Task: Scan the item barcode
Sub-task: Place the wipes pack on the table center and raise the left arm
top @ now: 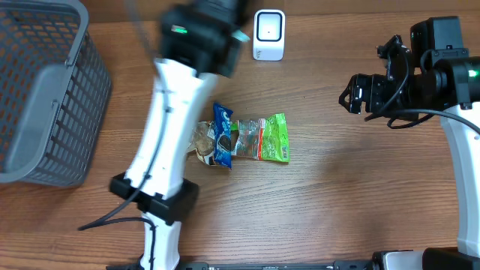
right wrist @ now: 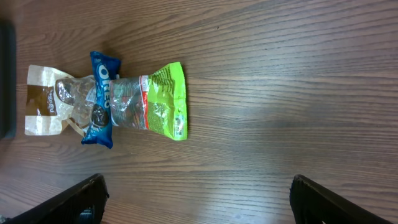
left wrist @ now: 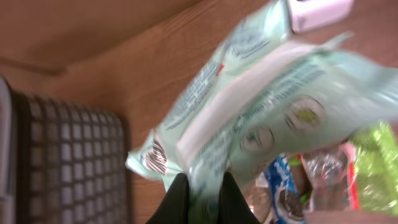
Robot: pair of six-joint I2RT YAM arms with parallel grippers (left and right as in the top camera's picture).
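My left gripper (left wrist: 204, 186) is shut on the bottom edge of a pale mint-green packet (left wrist: 267, 99), held up in the air. A barcode (left wrist: 155, 155) shows on the packet's lower left corner in the left wrist view. The white scanner (top: 269, 34) stands at the table's back edge, and its corner (left wrist: 317, 11) peeks over the packet. From overhead, the left arm (top: 202, 37) hides most of the packet beside the scanner. My right gripper (top: 352, 94) hangs open at the right, its jaws wide above bare wood (right wrist: 199, 193).
A pile lies mid-table: a blue Oreo packet (top: 222, 135), a green and clear bag (top: 266, 139) and a brown packet (right wrist: 46, 99). A grey wire basket (top: 45, 90) stands at the left edge.
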